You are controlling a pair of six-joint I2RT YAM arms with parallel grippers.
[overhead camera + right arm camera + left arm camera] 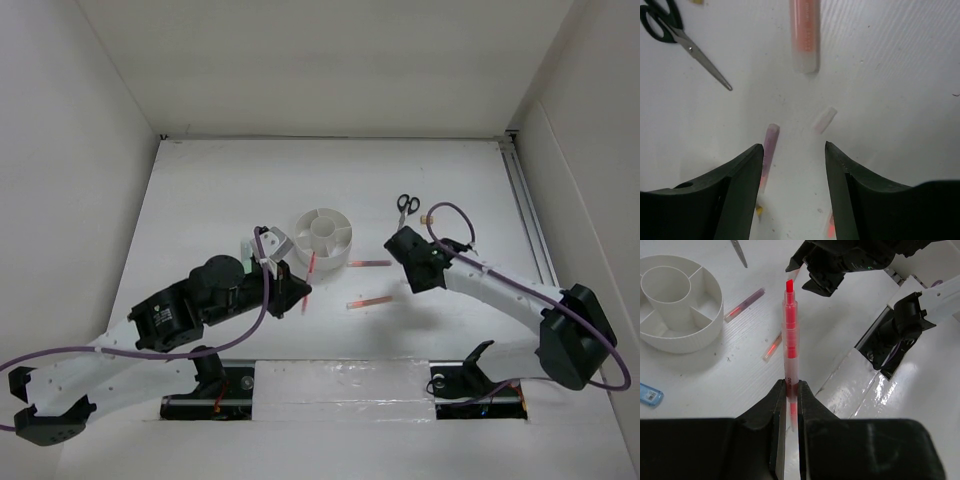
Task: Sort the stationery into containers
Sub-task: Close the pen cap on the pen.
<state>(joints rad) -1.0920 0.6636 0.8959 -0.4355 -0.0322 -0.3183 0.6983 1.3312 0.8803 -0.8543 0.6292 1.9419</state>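
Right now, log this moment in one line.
left gripper: shut on red pen | right gripper: open, empty | scissors: outside organizer

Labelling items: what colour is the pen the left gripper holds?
The pen is red; left wrist view shows best.

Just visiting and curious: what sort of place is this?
Probably a robot test bench: left arm and right arm bolted to a walled white table, with a desk organizer and scissors set out.

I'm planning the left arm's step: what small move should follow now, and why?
Probably carry the left gripper over the round white plastic organizer: it is shut on the red translucent pen, and the organizer's visible compartments nearby look empty.
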